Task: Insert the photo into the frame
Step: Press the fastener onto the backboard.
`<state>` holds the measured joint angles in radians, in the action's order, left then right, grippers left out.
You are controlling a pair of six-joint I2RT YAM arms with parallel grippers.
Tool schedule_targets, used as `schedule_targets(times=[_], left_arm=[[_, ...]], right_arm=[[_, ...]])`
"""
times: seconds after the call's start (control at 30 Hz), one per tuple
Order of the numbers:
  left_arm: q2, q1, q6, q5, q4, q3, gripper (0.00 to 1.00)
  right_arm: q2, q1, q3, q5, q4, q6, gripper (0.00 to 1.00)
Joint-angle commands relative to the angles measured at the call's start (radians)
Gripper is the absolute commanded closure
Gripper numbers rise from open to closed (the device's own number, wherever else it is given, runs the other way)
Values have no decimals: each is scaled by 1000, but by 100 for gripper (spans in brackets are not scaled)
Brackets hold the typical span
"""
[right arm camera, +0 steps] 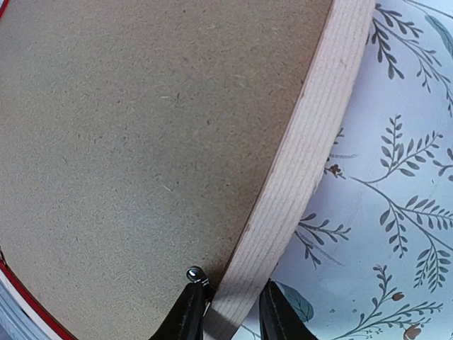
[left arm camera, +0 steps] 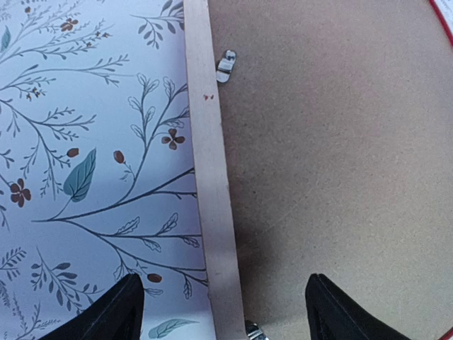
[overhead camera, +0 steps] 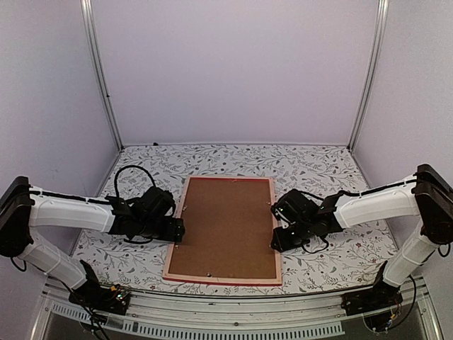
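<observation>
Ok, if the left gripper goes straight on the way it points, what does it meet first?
Probably the frame, whose pale wooden rail lies between the open fingers of the left gripper. The fingers themselves would land on the floral tablecloth and the brown backing board either side; depth is unclear.

Covered, cropped
Backing board (overhead camera: 225,225) hides the inside of the frame (overhead camera: 224,280); left claw (left arm camera: 225,312) and right claw (right arm camera: 233,312) are cut off below.

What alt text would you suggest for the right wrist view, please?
The right gripper clasps the frame by its pale wood rail, a black finger on each side. Brown backing board fills the left, floral tablecloth the right.
</observation>
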<state>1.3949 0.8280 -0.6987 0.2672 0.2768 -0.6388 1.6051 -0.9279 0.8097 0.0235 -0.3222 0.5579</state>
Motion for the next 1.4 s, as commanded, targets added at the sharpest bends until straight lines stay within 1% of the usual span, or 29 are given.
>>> schedule_targets(times=[0.0, 0.1, 0.13, 0.2, 0.3, 0.37, 0.43, 0.53, 0.6, 0.77, 0.9, 1.03, 1.2, 1.23, 1.37], left_arm=[[1, -4, 17, 16, 15, -4, 19], [-2, -4, 19, 18, 15, -4, 19], [-2, -3, 20, 19, 15, -6, 19], [-1, -4, 21, 20, 15, -7, 19], [-2, -4, 27, 20, 15, -10, 19], [-5, -4, 33, 18, 18, -15, 18], [-10, -5, 42, 14, 19, -20, 14], [-17, -6, 69, 4, 19, -32, 6], [-17, -6, 89, -10, 18, -43, 3], [-27, 0, 170, -96, -28, -62, 2], [-54, 26, 242, -185, -102, -59, 3], [-65, 97, 337, -235, -139, -74, 2], [-13, 184, 424, -259, -132, -126, 2], [7, 202, 440, -259, -130, -144, 2], [76, 290, 507, -297, -119, -204, 3]], right_arm=[[15, 3, 0, -3, -48, -37, 67], [2, 3, -1, -13, -38, -31, 50], [-4, 3, -1, -13, -36, -26, 47], [-14, 4, -3, -13, -34, -22, 43], [-30, 6, -3, -13, -32, -13, 42], [-34, 14, -4, -13, -32, -6, 43], [-33, 25, -6, -13, -35, 4, 45], [-26, 50, -4, -13, -42, 26, 53], [-20, 66, -2, -13, -43, 38, 58], [11, 99, 24, -13, -41, 38, 69], [44, 135, 63, -13, -41, 28, 73], [74, 185, 114, -13, -40, -11, 75], [112, 225, 169, -58, -35, -66, 74], [119, 227, 176, -61, -37, -71, 73], [105, 233, 185, -72, -46, -84, 63]])
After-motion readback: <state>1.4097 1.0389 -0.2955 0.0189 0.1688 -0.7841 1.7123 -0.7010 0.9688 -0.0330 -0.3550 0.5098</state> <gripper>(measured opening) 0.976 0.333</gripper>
